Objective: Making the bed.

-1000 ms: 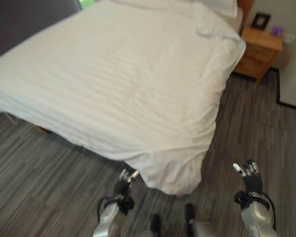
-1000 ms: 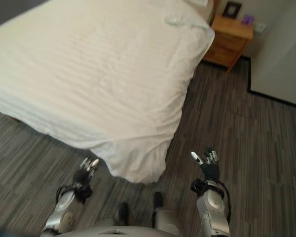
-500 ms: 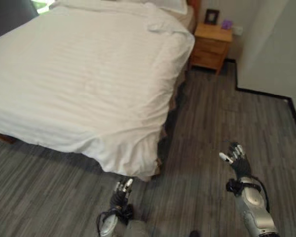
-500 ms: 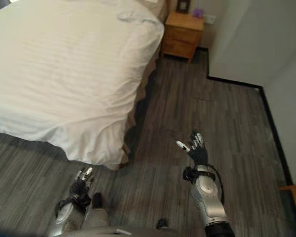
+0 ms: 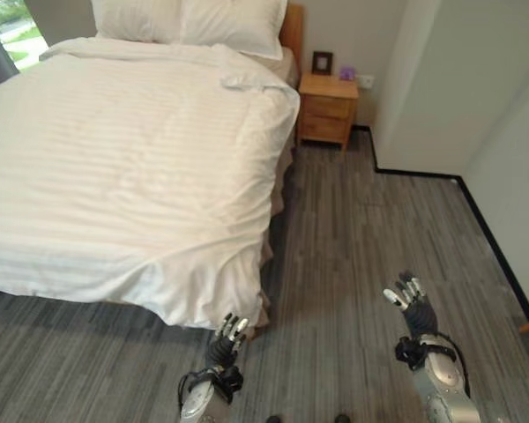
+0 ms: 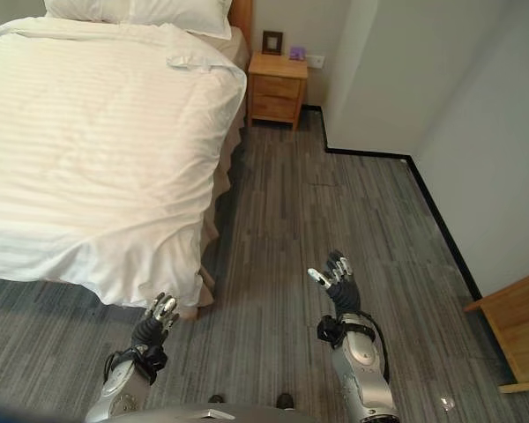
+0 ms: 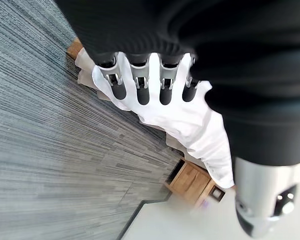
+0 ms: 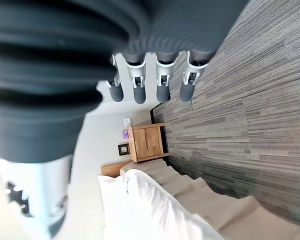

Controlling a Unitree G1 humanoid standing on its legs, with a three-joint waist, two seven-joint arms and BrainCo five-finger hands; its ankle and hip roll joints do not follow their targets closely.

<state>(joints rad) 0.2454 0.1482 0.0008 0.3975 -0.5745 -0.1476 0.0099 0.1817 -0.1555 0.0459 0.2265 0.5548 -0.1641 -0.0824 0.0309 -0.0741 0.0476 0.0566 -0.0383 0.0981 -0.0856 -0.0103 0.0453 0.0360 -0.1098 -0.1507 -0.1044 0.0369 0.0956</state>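
Observation:
A bed (image 5: 115,167) with a smooth white duvet (image 6: 79,150) takes up the left of the head views, two white pillows (image 5: 194,22) at its head. One duvet corner (image 5: 212,304) hangs over the bed's near corner. My left hand (image 5: 227,337) hovers low just in front of that corner, fingers (image 7: 140,82) straight, apart from the cloth. To the right, over bare floor, my right hand (image 5: 410,304) is raised and open, fingers (image 8: 150,82) straight, holding nothing.
A wooden nightstand (image 5: 328,110) with a small picture frame (image 5: 322,62) stands beside the bed's head. White walls (image 5: 458,88) close the room at the right. Grey striped floor (image 5: 361,238) runs between bed and wall. A wooden furniture edge (image 6: 516,330) shows at far right.
The camera has swung right and up: bed shifted left, pillows, nightstand and wall are now more fully in view. Both hands stay open and low; the left hand remains near the duvet corner.

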